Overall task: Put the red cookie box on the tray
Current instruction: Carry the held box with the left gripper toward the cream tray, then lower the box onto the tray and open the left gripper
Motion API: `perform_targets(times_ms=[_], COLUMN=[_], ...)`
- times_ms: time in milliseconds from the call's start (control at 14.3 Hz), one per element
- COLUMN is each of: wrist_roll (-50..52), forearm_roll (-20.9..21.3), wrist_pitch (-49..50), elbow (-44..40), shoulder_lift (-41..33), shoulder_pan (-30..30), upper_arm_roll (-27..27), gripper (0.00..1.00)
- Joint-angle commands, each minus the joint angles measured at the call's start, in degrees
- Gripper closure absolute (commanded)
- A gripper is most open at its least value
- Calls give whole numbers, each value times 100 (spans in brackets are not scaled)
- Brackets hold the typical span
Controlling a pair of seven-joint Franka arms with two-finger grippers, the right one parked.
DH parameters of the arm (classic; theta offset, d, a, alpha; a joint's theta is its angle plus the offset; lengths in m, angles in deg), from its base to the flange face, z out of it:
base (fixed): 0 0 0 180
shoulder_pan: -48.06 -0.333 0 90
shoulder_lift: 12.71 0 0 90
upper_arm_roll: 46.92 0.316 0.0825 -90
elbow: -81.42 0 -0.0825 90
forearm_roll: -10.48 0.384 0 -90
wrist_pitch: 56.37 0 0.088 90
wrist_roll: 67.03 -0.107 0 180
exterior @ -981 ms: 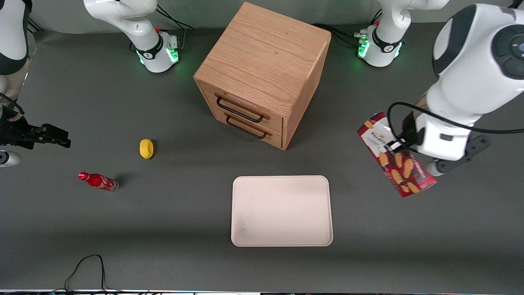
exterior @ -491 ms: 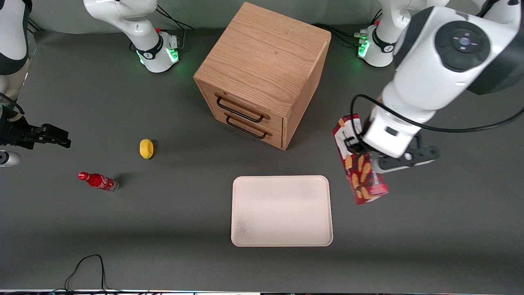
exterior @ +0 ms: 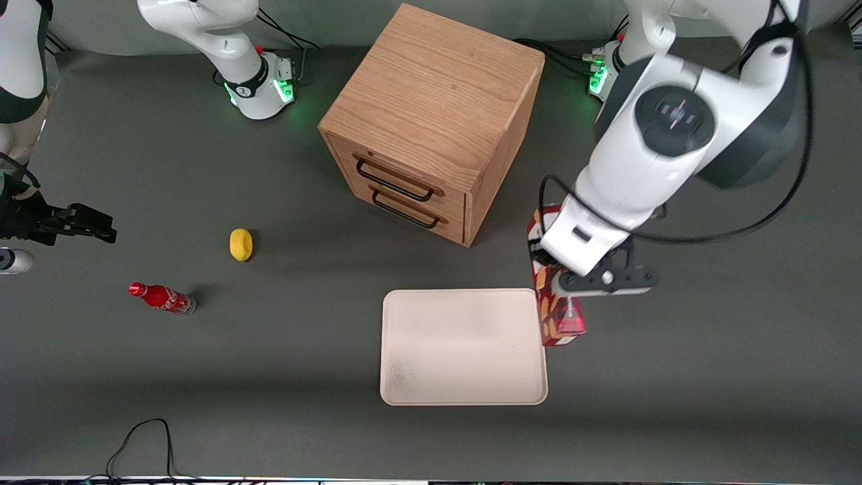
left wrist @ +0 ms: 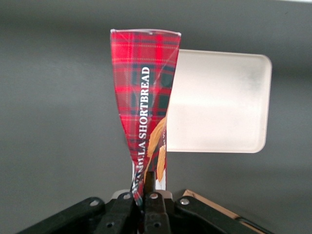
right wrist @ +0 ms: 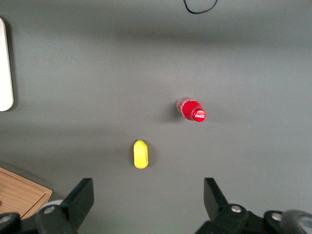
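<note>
The red cookie box (exterior: 553, 322) hangs in the air, held by my left gripper (exterior: 553, 277), whose fingers are shut on it. The box's lower end is still high above the tray's (exterior: 458, 377) edge nearest the working arm. In the left wrist view the red cookie box (left wrist: 145, 97) shows its tartan side with white lettering, pinched between the fingers (left wrist: 155, 204) of the gripper (left wrist: 145, 191). The pale tray (left wrist: 224, 102) lies flat on the table beside the box.
A wooden two-drawer cabinet (exterior: 431, 114) stands farther from the front camera than the tray. A yellow lemon (exterior: 240, 244) and a small red soda bottle (exterior: 161, 298) lie toward the parked arm's end of the table.
The left arm has carried the cookie box sideways from the working arm's end toward the tray, and the box has turned more edge-on to the front camera. Nothing else moved.
</note>
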Motion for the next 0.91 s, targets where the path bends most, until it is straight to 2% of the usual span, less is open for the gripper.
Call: perform_targets(times_ms=[0,491,841], wrist_roll=[-86,-191,-209], forearm_roll=[247,747,862], wrist_pitch=[-523,-1938,-2351], elbow=[-223,163,181], shoulder_lift=[733,1666,1939], shoulder_pan=[118,110,83], upper_arm_roll=[54,90,107], gripper=[100,100,100])
